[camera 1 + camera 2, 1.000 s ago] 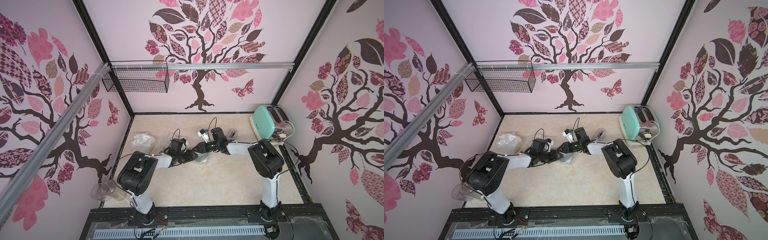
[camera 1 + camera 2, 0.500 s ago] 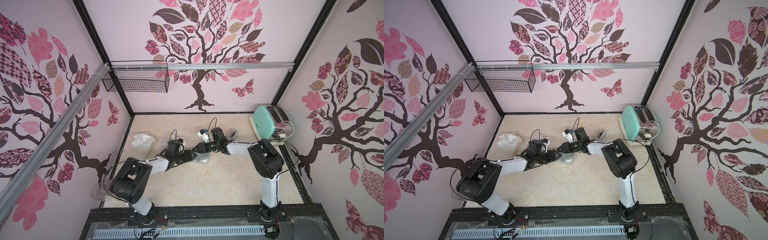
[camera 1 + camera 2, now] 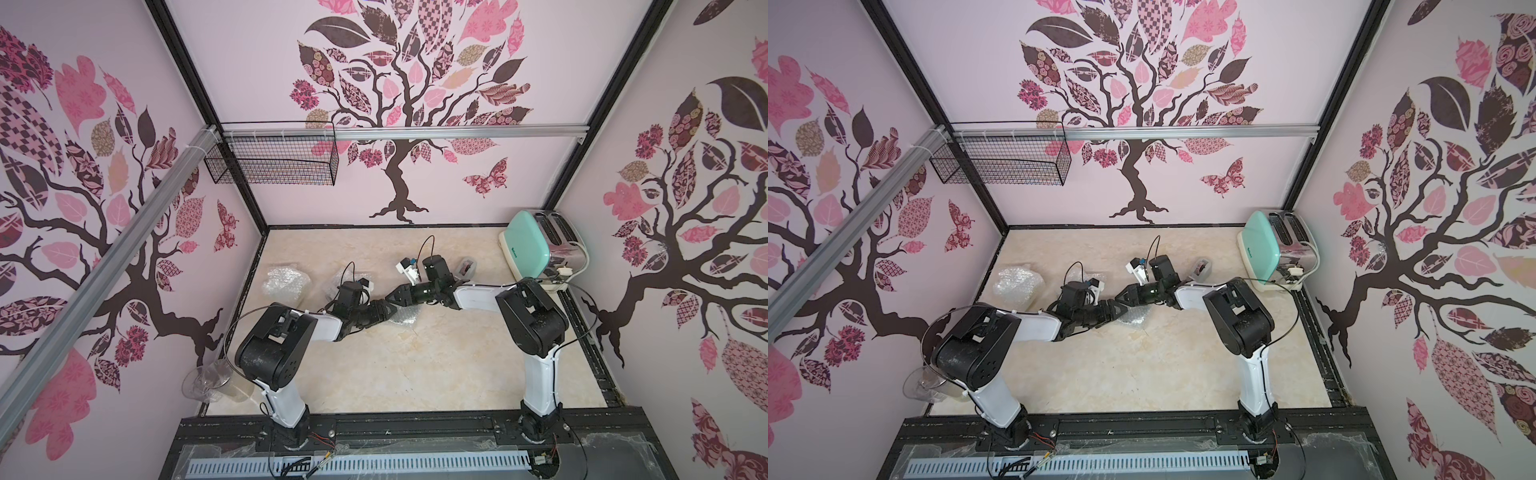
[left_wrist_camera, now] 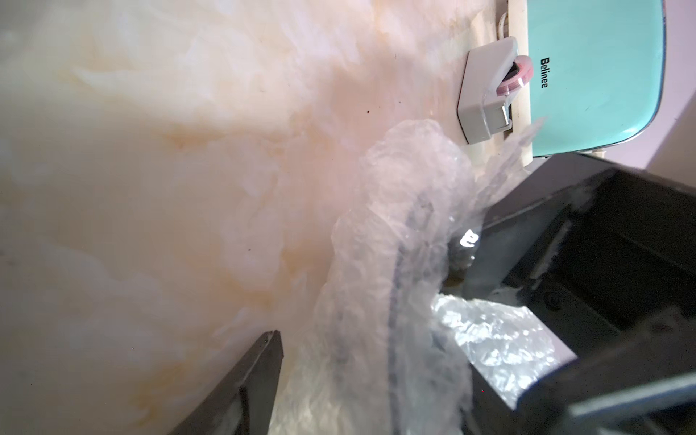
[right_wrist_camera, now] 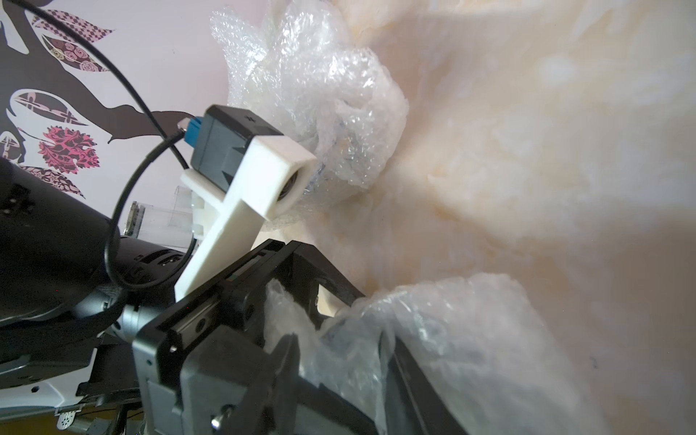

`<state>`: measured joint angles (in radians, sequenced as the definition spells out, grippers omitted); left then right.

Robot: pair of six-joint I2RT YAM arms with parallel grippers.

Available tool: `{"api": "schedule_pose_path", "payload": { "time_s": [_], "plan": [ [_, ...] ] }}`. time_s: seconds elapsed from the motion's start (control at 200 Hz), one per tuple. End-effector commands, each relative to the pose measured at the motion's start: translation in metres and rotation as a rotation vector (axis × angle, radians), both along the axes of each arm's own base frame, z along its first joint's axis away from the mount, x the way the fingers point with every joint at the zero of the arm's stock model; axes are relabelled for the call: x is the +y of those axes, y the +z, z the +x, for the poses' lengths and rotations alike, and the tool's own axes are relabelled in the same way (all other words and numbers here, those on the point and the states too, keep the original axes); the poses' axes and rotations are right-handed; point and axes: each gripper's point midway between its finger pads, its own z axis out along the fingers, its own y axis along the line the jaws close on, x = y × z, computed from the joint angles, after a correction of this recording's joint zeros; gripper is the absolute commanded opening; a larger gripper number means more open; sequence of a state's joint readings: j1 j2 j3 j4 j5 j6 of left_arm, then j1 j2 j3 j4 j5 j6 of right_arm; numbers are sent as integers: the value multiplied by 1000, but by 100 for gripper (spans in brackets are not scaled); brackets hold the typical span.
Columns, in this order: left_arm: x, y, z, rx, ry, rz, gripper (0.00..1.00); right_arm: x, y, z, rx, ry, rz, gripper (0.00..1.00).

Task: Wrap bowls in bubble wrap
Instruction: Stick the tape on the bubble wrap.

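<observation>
Top views, both of them, show the left gripper (image 3: 388, 312) and the right gripper (image 3: 390, 297) nose to nose mid-table over a crumpled bundle of bubble wrap (image 3: 405, 320).

From the left wrist, the left jaws stand well apart with the wrap humped up between them. One finger (image 4: 265, 361) is just off the plastic, so nothing is pinched there. From the right wrist, the right jaws look narrow and closed on a bunched fold of the wrap.

A dark curve shows through the film, and I cannot tell whether that is a bowl's rim.

I'd judge the film light, soft, springy and slick, likely to unfold once let go. Any ceramic inside would be the heavy, breakable part. The doubled folds and gathered loose ends look the safer hold, rather than a squeeze through onto a rim.

For room, the marble table (image 3: 415, 374) lies open toward the front rail. Two other bundles look already wrapped:
- One wrapped bundle (image 3: 286, 282) sits near the left wall.
- A second bundle (image 5: 320, 94) is just behind the left wrist camera.

The tape dispenser (image 3: 467, 269) and toaster (image 3: 536, 249) crowd the right rear, and a glass (image 3: 208, 382) lies at the front-left edge, near the left arm
</observation>
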<state>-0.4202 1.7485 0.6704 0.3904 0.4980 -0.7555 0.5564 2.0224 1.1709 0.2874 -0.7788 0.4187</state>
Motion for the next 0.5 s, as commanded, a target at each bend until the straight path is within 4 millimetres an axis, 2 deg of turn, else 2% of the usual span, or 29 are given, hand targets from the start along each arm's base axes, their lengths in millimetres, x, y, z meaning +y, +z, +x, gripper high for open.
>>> {"api": "schedule_pose_path", "payload": {
  "time_s": [0.0,0.335,0.495],
  "plan": [
    [-1,14,12,-77,36,-59,66,-5,-30,-21,89,20,-62,41],
    [4,16,-1,-98,25,-66,67,-5,-30,-21,90,19,-63,41],
    [-2,26,7,-131,24,-112,68,-6,-31,-23,93,21,-65,41]
  ]
}}
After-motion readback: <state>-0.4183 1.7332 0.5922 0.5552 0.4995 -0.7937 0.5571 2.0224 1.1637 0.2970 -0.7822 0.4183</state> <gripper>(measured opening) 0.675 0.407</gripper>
